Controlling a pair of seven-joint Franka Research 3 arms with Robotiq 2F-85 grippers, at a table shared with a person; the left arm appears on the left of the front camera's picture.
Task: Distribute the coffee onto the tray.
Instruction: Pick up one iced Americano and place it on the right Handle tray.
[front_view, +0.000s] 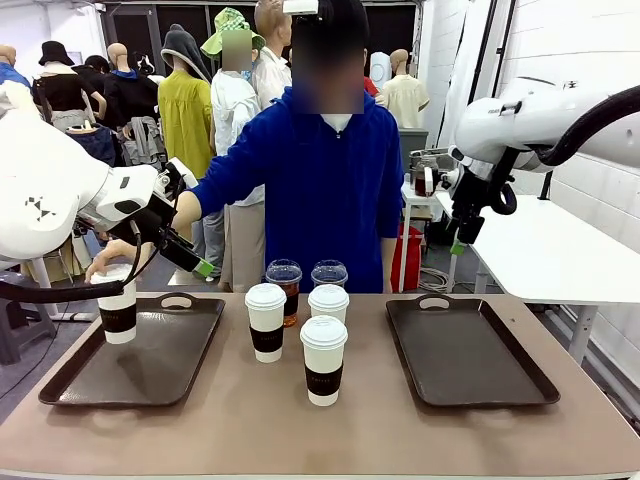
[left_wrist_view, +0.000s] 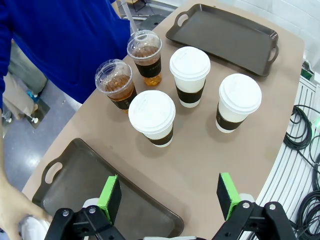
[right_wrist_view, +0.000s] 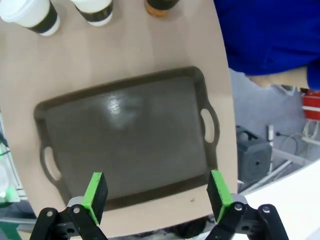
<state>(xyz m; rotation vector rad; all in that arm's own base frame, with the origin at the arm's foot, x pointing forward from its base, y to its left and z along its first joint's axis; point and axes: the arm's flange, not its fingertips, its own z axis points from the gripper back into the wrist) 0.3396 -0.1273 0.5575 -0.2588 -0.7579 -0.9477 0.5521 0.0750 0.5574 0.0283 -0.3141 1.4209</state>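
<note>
A person's hand (front_view: 108, 262) grips the lid of one white sleeved coffee cup (front_view: 118, 314) at the far corner of the left tray (front_view: 150, 370); I cannot tell if it touches the tray. Three more white cups (front_view: 266, 322) (front_view: 328, 303) (front_view: 323, 360) and two clear amber cups (front_view: 285, 287) (front_view: 329, 273) stand mid-table between the trays. My left gripper (front_view: 203, 267) hangs open above the table beside that hand, nothing between its fingers (left_wrist_view: 110, 192). My right gripper (front_view: 458, 243) is open, high over the bare right tray (right_wrist_view: 130, 135).
The person in blue stands at the far edge behind the cups. In the left wrist view the cup cluster (left_wrist_view: 151, 117) lies ahead of the gripper (left_wrist_view: 169, 192). A white side table (front_view: 560, 255) stands to the right.
</note>
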